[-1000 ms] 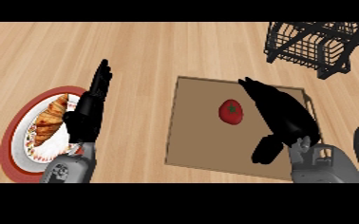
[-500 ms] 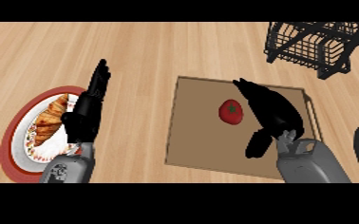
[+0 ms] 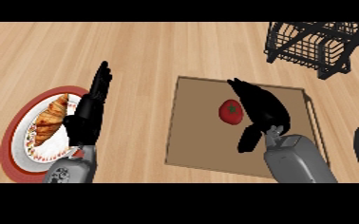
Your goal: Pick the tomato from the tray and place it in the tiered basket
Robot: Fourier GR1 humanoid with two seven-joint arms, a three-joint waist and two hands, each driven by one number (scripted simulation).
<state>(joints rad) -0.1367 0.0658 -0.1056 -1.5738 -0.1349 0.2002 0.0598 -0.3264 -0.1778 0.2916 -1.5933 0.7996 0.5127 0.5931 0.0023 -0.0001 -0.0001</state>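
Wood-grain surface (image 3: pixel 161 52) carries one flat brown tray (image 3: pixel 200 137). We see one smooth round red tomato (image 3: pixel 231 112) on it, near centre. Right robot hand (image 3: pixel 261 108) hovers just beside the tomato, fingers spread; contact appears absent. Left robot hand (image 3: pixel 88 116) rests open beside one red-rimmed plate (image 3: pixel 17 133) bearing a croissant (image 3: pixel 51 118). One black wire tiered basket (image 3: pixel 312 47) stands at the far right corner.

Wooden counter (image 3: pixel 147 52) bears plate (image 3: pixel 17 123), tray (image 3: pixel 193 137), basket (image 3: pixel 308 47).

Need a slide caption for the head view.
Right hand open beside the tomato on the tray; basket waits beyond.
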